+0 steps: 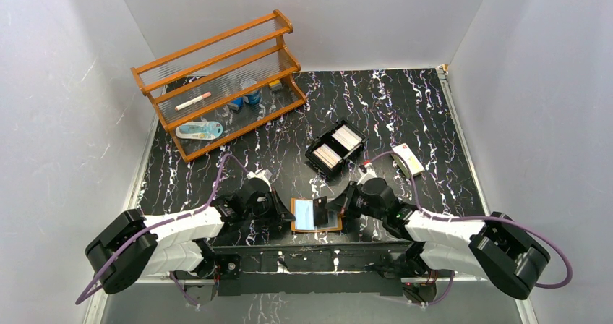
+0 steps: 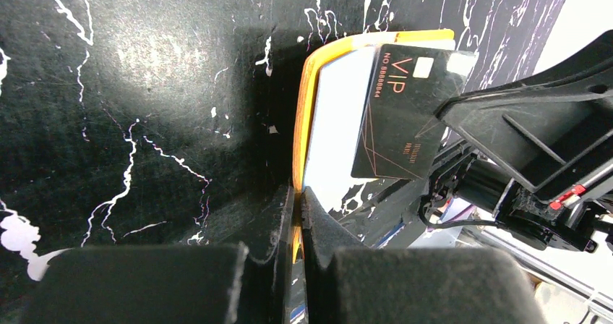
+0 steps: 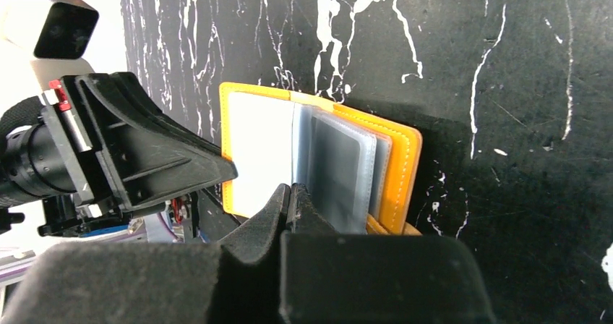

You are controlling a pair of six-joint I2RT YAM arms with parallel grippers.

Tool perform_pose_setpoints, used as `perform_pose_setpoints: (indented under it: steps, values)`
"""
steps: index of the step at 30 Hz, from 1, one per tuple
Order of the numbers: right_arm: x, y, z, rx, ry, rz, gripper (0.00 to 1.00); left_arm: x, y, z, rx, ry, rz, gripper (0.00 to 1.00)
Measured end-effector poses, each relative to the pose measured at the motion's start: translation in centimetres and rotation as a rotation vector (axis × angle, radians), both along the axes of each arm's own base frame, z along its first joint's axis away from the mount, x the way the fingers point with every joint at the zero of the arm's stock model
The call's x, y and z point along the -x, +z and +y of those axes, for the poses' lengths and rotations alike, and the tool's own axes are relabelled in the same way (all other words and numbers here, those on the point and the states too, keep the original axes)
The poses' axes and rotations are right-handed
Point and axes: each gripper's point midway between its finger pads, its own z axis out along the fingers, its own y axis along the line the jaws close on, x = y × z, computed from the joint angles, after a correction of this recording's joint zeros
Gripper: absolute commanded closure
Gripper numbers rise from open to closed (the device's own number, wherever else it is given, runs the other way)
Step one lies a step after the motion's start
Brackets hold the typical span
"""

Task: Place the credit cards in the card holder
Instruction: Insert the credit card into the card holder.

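The orange-tan card holder [image 1: 307, 221] lies open on the table between my arms, its clear sleeves [image 3: 340, 166] fanned up. My left gripper [image 2: 298, 192] is shut on the holder's orange left edge [image 2: 307, 100]; it shows in the top view [image 1: 288, 212]. My right gripper [image 3: 290, 189] is shut on a black credit card marked VIP [image 2: 405, 114] and holds it at the holder's clear sleeves. It shows in the top view [image 1: 334, 207]. Pale credit cards [image 1: 337, 145] stand in stacks in the black tray [image 1: 312, 155].
A cream oblong box [image 1: 407, 159] lies right of the tray. A wooden rack [image 1: 220, 78] with small items stands at the back left. The table's front rail [image 1: 311, 255] runs just below the holder. Grey walls close in both sides.
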Motion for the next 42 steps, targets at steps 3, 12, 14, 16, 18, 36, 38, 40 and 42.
perform_pose_setpoints:
  steps: [3,12,14,16,18,36,38,40,42]
  values:
    - [0.1,-0.7,0.0,0.01,0.003,0.009,1.0,0.0,0.0,0.0,-0.001,-0.001,0.0,1.0]
    - [0.1,-0.9,0.4,0.002,0.019,-0.015,1.0,0.2,-0.7,0.1,-0.019,-0.005,0.016,1.0]
    - [0.2,-1.2,0.3,0.007,0.023,-0.018,1.0,0.2,-0.7,0.1,-0.02,-0.006,0.018,1.0]
    - [0.3,-1.6,0.3,0.016,0.029,-0.019,1.0,0.2,-0.7,0.1,-0.019,-0.007,0.018,1.0]
    - [0.3,-1.8,0.3,0.021,0.035,-0.022,1.0,0.2,-0.7,0.1,-0.019,-0.007,0.018,1.0]
    - [1.0,-2.7,1.6,0.033,0.081,-0.028,1.0,0.3,-0.9,0.3,-0.028,-0.007,0.025,1.0]
    - [0.9,-2.7,1.7,0.033,0.079,-0.03,1.0,0.3,-0.9,0.3,-0.028,-0.007,0.025,1.0]
    - [1.0,-2.8,1.8,0.036,0.076,-0.031,1.0,0.3,-0.9,0.3,-0.028,-0.006,0.025,1.0]
    - [0.9,-2.7,2.0,0.034,0.074,-0.033,1.0,0.3,-0.9,0.3,-0.028,-0.006,0.025,1.0]
